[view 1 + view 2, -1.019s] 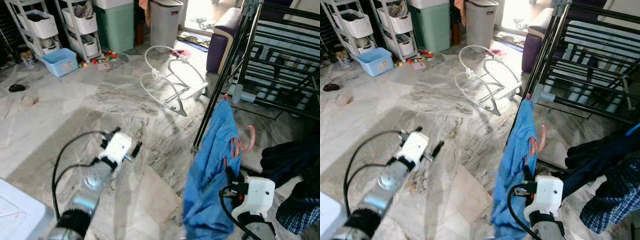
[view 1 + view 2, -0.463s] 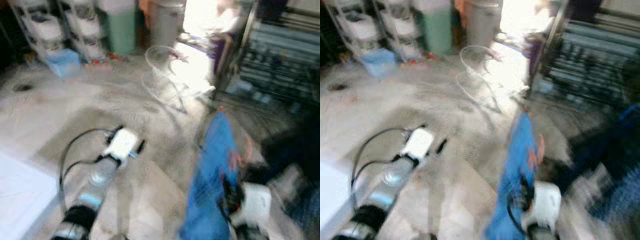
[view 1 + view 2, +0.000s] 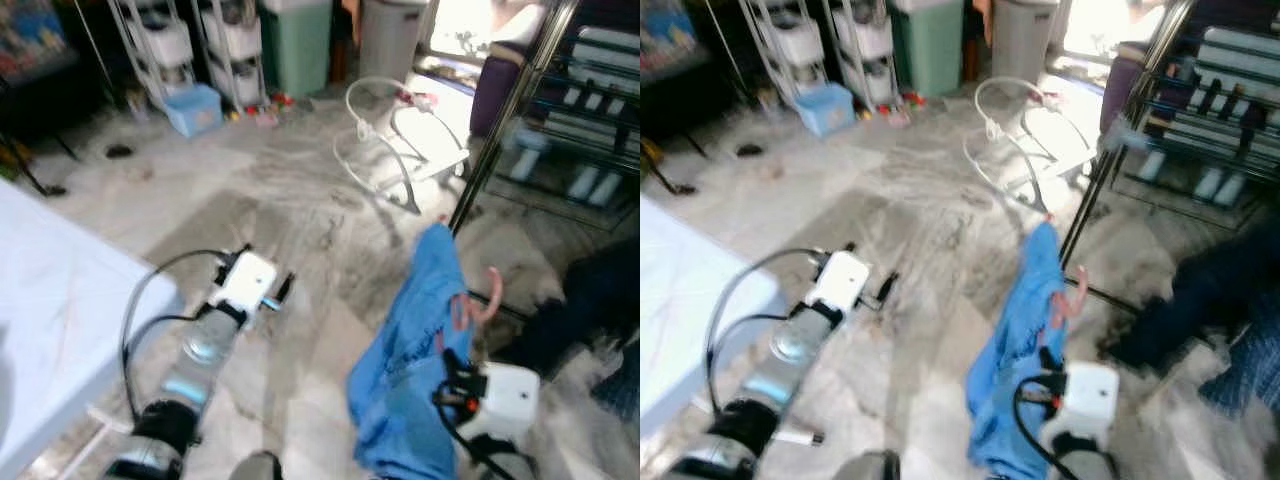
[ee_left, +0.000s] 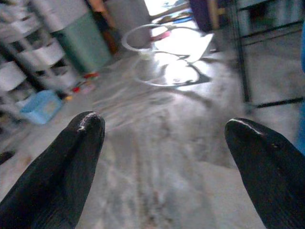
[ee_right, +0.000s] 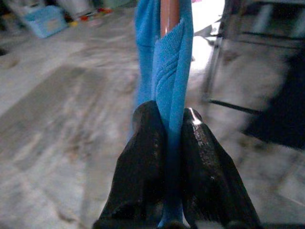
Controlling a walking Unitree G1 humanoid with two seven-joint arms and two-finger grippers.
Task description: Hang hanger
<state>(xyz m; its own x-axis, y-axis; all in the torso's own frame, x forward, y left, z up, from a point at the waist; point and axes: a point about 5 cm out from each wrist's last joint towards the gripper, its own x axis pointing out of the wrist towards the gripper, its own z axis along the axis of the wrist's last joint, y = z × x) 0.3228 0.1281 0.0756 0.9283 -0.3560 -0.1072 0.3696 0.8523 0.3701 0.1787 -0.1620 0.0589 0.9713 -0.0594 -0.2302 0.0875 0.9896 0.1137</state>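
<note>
blue garment [image 5: 164,71] pinched in right end effector [image 5: 167,138], pink hanger [image 3: 492,295] hook

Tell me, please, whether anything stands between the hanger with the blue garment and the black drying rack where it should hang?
Nothing visible does. The right gripper is shut on the blue garment and its pink hanger, still short of the black drying rack. Between them is bare marble floor. The dark clothes hang farther right.
</note>
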